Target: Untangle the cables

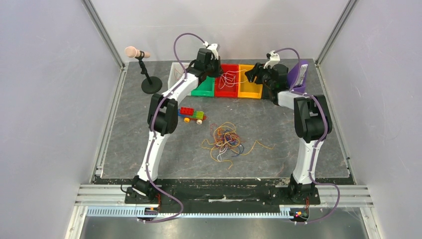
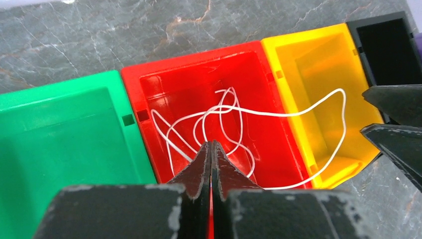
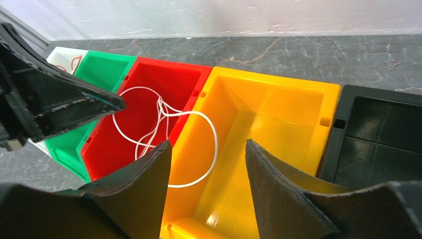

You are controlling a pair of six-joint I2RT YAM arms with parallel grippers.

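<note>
The left pincer is closed, tips together, above the red bin; a white cable lies beneath it, one loop crossing into the yellow bin under the right pincer, which stands wide and empty; the tangled cables lie on the desk, much nearer the robot's base than both pincers.

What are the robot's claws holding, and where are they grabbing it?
The left claw looks shut on a loop of the white cable over the red bin; the right claw is open, holding nothing.
</note>
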